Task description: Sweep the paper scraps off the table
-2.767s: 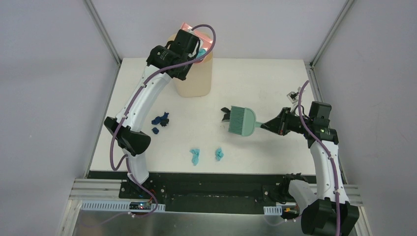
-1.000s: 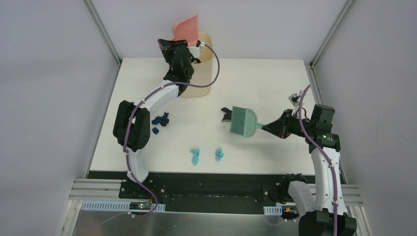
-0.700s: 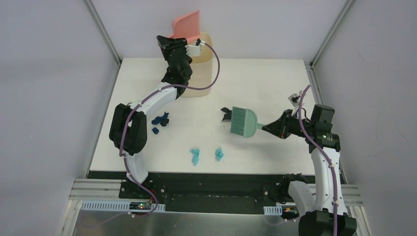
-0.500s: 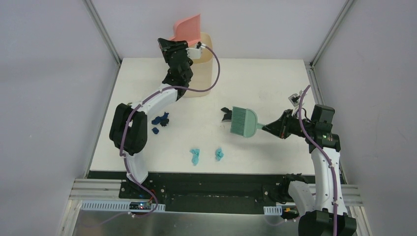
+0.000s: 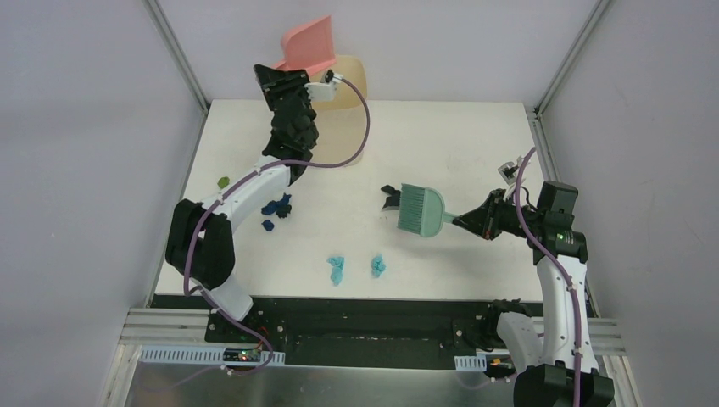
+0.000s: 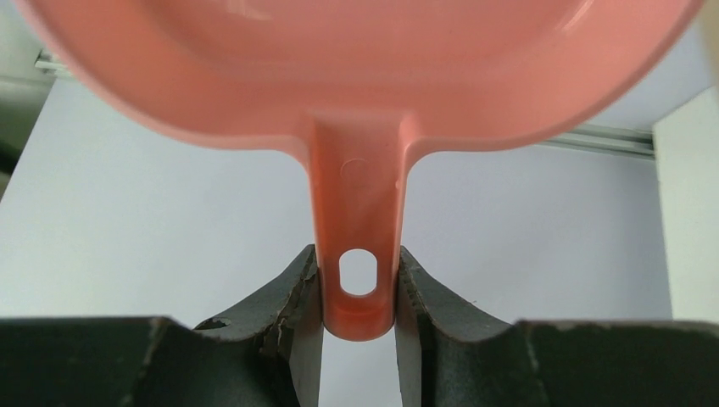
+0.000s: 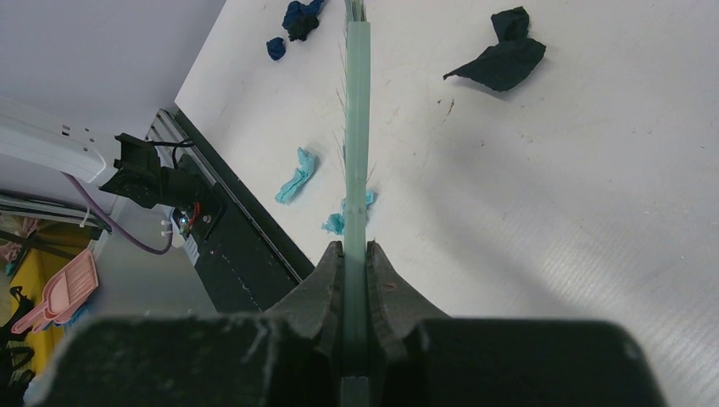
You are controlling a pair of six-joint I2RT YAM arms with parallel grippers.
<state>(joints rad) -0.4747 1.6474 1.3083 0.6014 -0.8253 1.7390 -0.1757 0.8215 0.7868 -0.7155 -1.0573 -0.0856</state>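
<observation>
The left gripper [image 6: 359, 288] was raised at the far left, beside the tall cream bin [image 5: 349, 127]. Its two dark fingers were pressed against either side of the handle of the pink dustpan [image 6: 365, 68], just by the handle's oval hanging hole. In the top view the pan stood tilted up above the gripper, its open side turned toward the bin.

The right gripper [image 7: 356, 263] was well above the right side of the table [image 5: 458, 136], pinching the thin handle of the teal hand brush [image 5: 420, 209]. The brush head pointed left, toward the middle of the table.

The paper scraps [image 5: 337, 270] all lay on the tabletop. In the top view a black scrap [image 5: 390, 197] sat just at the far-left corner of the brush head; it did not touch the bristles. Two light-blue scraps lay side by side near the near edge, the left one [image 7: 295, 175] longer than the right one [image 5: 377, 266]. A cluster of navy scraps [image 5: 277, 206] lay on the left, next to the left arm, with one small navy wad [image 5: 268, 225] just nearer. A single green scrap [image 5: 223, 181] lay close to the left edge.

Anything printed on a small circuit board [image 5: 242, 356] at the near rail was too small to read.
</observation>
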